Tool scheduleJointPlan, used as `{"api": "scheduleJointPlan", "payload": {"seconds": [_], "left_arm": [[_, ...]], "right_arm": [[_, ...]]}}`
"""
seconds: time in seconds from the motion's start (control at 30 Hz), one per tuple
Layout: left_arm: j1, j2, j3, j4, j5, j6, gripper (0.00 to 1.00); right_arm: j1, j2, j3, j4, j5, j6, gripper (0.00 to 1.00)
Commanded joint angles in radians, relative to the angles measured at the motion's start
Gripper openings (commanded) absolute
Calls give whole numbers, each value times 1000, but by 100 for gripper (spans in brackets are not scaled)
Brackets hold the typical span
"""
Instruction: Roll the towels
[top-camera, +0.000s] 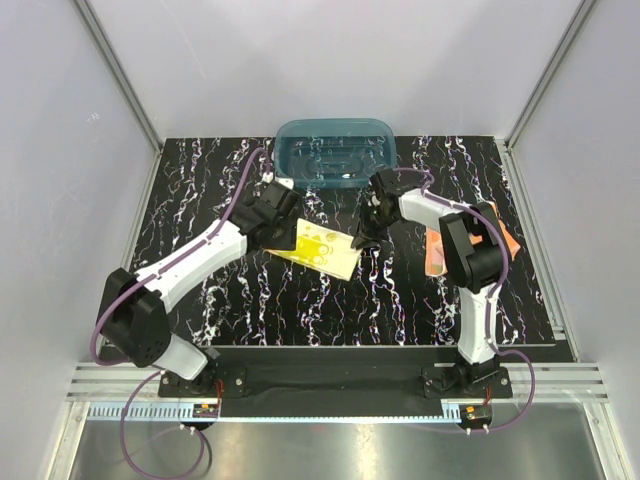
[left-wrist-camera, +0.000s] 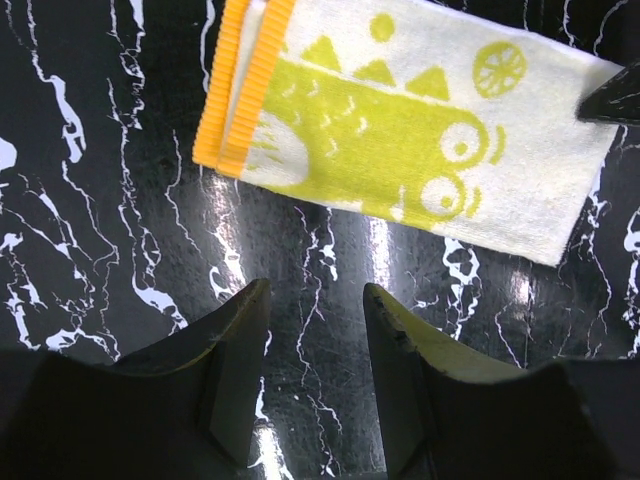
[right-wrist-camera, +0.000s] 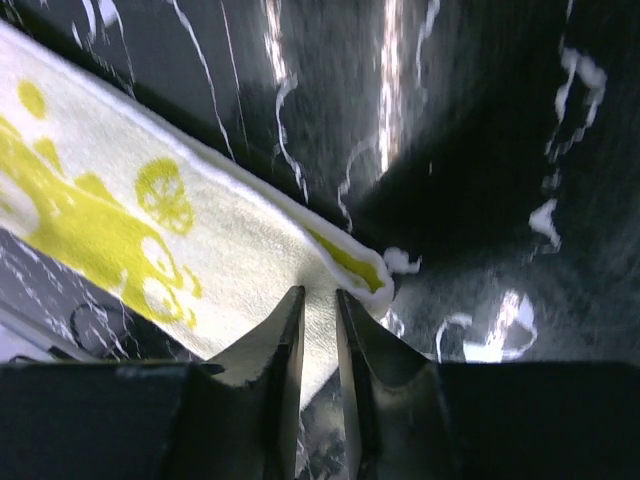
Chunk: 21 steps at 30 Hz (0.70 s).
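One high fixed view, two close wrist views.
The top camera looks down and forward from above and behind both arm bases, over the whole black, white-veined table (top-camera: 250, 300). Each wrist camera looks along its own fingers, close to the surface. All three share the pale yellow cloth towel (top-camera: 320, 248): just ahead of the left gripper (left-wrist-camera: 315, 290), at the tips of the right gripper (right-wrist-camera: 318, 294).

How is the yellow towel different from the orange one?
The yellow towel lies spread out mid-table; the orange towel sits at the right, mostly hidden behind the right arm. The right gripper pinches the yellow towel's edge; no gripper touches the orange towel. Both lie on the black table.
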Motion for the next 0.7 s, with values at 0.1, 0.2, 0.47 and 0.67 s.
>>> {"api": "scheduleJointPlan", "payload": {"seconds": [0.1,0.2,0.47,0.67], "left_arm": [[-77,-42,-23,75,-44,27,47],[-131,-48,-31,101,-102,37,46],[-318,-31,-52,173,-228,99,45],[-405,44,-40,245,-106,108,47]], "right_arm": [[19,-137,-184,96,-6,53,26],[18,-226,-169,71,81,44,41],[7,-456,-62,-108,427,41,64],[-50,-662,-183,-166,602,55,68]]}}
